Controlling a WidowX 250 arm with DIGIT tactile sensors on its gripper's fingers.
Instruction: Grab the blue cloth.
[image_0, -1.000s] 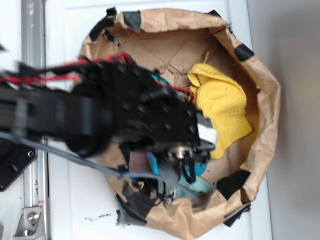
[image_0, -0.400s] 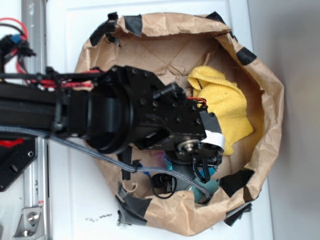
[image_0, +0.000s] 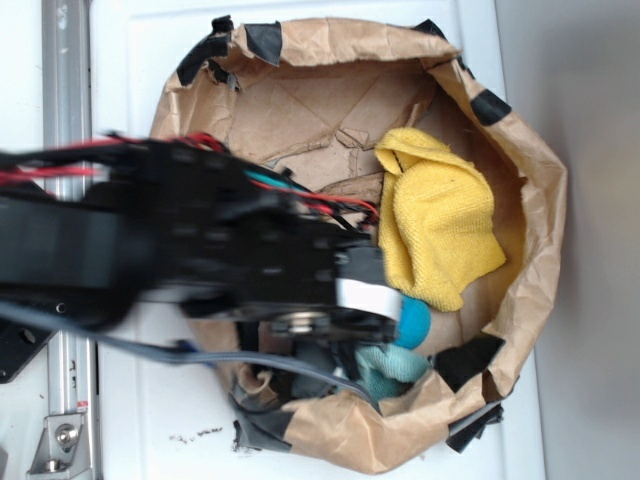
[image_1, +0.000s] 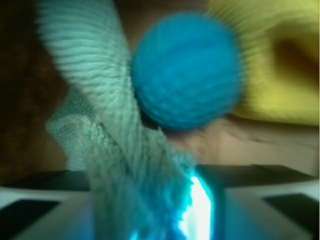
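The blue cloth (image_1: 115, 150) is a pale teal terry strip that runs up from between my jaws in the wrist view, pulled into a long fold. My gripper (image_1: 152, 215) is open around its lower end, with a bright gap to the cloth's right. In the exterior view the blue cloth (image_0: 392, 364) shows at the bag's lower edge, just right of my dark gripper (image_0: 335, 358), whose fingers are mostly hidden under the wrist.
A round blue ball (image_1: 186, 72) lies right beside the cloth, also blue ball (image_0: 412, 322) from outside. The larger yellow cloth (image_0: 436, 232) fills the right of the brown paper bag (image_0: 528, 200), whose crumpled taped walls ring everything.
The arm has shifted left and blurred with motion. The blue ball, hidden under the wrist before, now shows, and the blue cloth has come a little left with the gripper.
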